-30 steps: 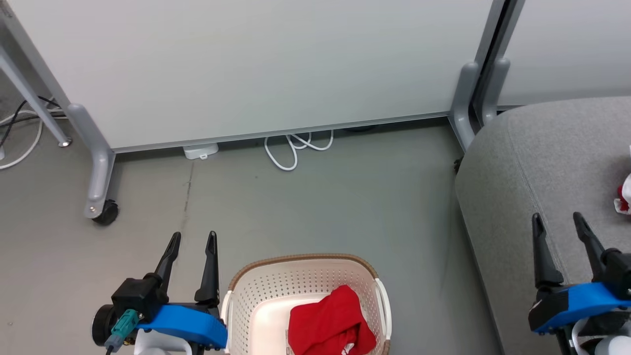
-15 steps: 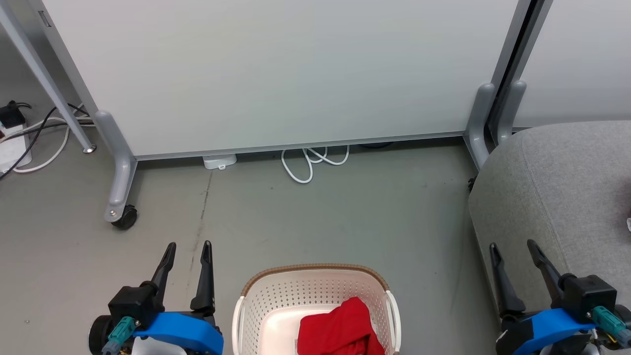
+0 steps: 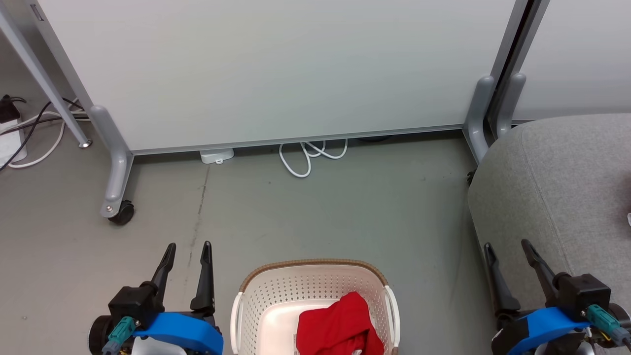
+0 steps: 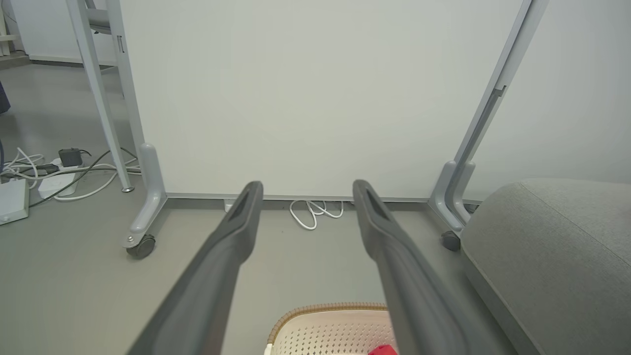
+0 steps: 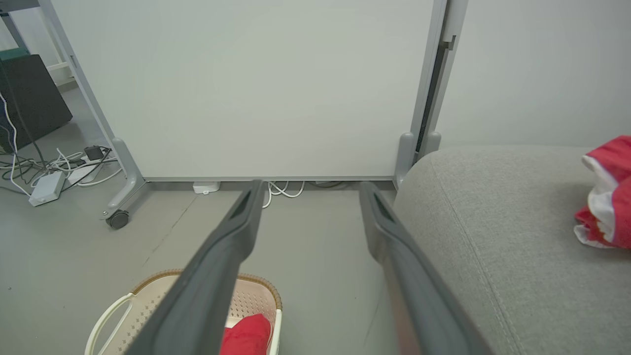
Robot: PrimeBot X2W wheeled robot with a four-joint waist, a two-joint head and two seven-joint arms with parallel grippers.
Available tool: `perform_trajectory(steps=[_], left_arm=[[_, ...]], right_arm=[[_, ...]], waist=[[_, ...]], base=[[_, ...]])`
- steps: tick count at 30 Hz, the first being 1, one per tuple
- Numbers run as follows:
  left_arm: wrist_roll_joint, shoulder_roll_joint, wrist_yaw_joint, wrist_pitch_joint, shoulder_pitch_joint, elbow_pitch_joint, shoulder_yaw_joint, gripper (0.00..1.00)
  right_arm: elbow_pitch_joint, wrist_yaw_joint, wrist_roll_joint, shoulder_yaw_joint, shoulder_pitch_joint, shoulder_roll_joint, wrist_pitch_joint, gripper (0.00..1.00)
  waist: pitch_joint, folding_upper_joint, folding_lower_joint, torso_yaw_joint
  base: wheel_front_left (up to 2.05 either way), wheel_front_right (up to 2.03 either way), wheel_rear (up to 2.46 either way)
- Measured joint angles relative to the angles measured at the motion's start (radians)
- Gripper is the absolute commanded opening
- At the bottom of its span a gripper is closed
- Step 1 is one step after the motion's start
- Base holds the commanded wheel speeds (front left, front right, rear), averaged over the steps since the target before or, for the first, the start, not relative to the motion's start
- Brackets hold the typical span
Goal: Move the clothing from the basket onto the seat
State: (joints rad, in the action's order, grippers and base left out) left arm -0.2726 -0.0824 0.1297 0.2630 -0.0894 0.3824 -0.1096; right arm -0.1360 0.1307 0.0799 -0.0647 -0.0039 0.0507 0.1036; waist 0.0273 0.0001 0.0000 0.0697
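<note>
A plain red garment (image 3: 339,328) lies bunched in the cream perforated basket (image 3: 276,288) on the floor at the bottom centre. A red garment with white stripes (image 5: 605,195) rests on the grey seat (image 3: 557,182) at the right. My left gripper (image 3: 189,246) hovers just left of the basket, open, nothing between its fingers. My right gripper (image 3: 507,245) stands open over the seat's front edge, right of the basket, also with nothing in it. In the right wrist view the basket (image 5: 256,291) and the red garment (image 5: 246,335) sit at the lower left.
A white partition panel (image 3: 296,69) on grey wheeled feet (image 3: 116,204) stands behind the basket. A white cable loop (image 3: 308,155) lies under it. Cables and a power strip (image 4: 44,175) lie on the floor at the far left.
The head camera has shifted, so the whole picture sits differently. Relative to the seat, my right gripper has come back and left, from over the cushion to its front edge. Both grippers stay open.
</note>
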Motion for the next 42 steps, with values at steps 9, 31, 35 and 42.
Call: perform_trajectory(steps=[9,31,35,42], left_arm=[[-0.001,-0.001,0.000,0.000,-0.011,0.002,-0.004,1.00],[-0.015,0.003,0.000,0.000,-0.136,0.019,-0.063,1.00],[-0.016,0.004,0.000,0.000,-0.201,0.047,-0.104,1.00],[-0.015,-0.013,0.000,0.000,-0.318,0.119,-0.216,1.00]], right_arm=[[0.013,0.000,-0.006,-0.004,-0.013,0.000,-0.003,1.00],[0.084,0.000,-0.031,0.028,-0.169,0.000,0.000,1.00],[0.111,0.000,-0.040,0.041,-0.225,0.000,-0.001,1.00],[0.139,0.000,-0.055,0.073,-0.312,0.000,0.002,1.00]], waist=[[0.016,0.0000,0.0000,0.000],[0.246,-0.0001,0.0001,-0.042],[0.332,-0.0001,0.0002,-0.056],[0.485,-0.0001,0.0002,-0.090]], base=[[0.00,0.00,0.00],[0.00,0.00,0.00],[0.00,0.00,0.00],[0.00,0.00,0.00]])
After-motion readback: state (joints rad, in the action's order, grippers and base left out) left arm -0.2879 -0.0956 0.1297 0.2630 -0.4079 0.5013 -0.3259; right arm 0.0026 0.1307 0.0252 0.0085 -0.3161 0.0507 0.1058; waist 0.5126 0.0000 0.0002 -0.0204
